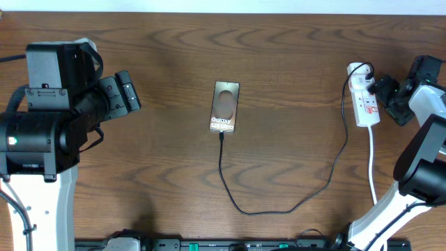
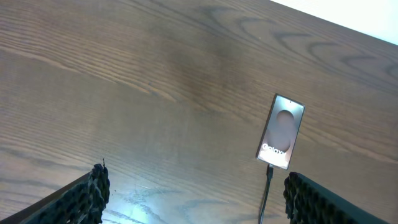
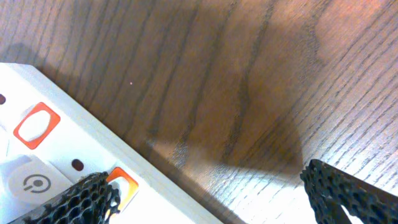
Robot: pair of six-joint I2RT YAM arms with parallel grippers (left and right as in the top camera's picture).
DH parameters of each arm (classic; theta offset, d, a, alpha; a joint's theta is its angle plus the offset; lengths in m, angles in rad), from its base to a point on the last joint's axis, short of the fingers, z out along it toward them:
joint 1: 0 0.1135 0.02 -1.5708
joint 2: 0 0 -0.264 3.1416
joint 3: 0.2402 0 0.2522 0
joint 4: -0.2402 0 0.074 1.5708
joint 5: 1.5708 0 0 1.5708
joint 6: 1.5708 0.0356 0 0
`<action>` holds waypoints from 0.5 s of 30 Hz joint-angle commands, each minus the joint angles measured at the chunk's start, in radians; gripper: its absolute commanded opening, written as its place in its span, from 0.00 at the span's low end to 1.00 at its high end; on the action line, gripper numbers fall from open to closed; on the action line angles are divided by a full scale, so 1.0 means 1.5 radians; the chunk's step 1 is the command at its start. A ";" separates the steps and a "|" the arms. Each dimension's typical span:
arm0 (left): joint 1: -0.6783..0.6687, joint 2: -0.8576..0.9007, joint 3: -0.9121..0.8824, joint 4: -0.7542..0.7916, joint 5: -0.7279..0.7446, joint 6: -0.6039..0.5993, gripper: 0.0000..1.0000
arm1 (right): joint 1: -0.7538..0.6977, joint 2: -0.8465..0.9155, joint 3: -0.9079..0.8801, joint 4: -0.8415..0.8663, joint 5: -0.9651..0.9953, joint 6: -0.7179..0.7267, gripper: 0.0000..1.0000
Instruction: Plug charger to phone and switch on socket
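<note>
While we read across from the left, our left hand (image 2: 196, 205) hangs released over the bare counter (image 2: 124, 74), fingers spread wide and holding nothing. To its right, near the middle of the counter, the phone (image 1: 225, 107) lies flat and face up, well apart from both hands.

The charger (image 1: 279, 208) meets the phone's near short edge, its small tip touching it. Whether the tip is fully seated in the port we cannot tell. From there the cable runs toward us, loops right and climbs to the socket (image 1: 366, 97) at the far right, where a white plug sits in its far end.

Our right hand (image 1: 390, 94) hovers partly over the socket, fingers wide, grasping nothing. Red switches (image 3: 36, 124) show on the strip, one partly under a finger (image 3: 87, 199).

We judge the cable light and limp, so it will not push. If it needs seating, we should take hold of the stiff housing just behind the tip. The phone looks slim and smooth and would likely slide on the wood, so we would brace its long edges. The socket seems light plastic, so a straight downward press should keep it from skidding.
</note>
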 commanded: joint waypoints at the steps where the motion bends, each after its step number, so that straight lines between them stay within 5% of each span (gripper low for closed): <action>1: 0.003 0.001 0.001 -0.002 -0.008 -0.006 0.89 | 0.037 0.048 -0.031 -0.031 -0.071 -0.045 0.99; 15: 0.003 0.001 0.001 -0.002 -0.008 -0.006 0.89 | 0.038 0.049 -0.035 -0.034 -0.071 -0.052 0.99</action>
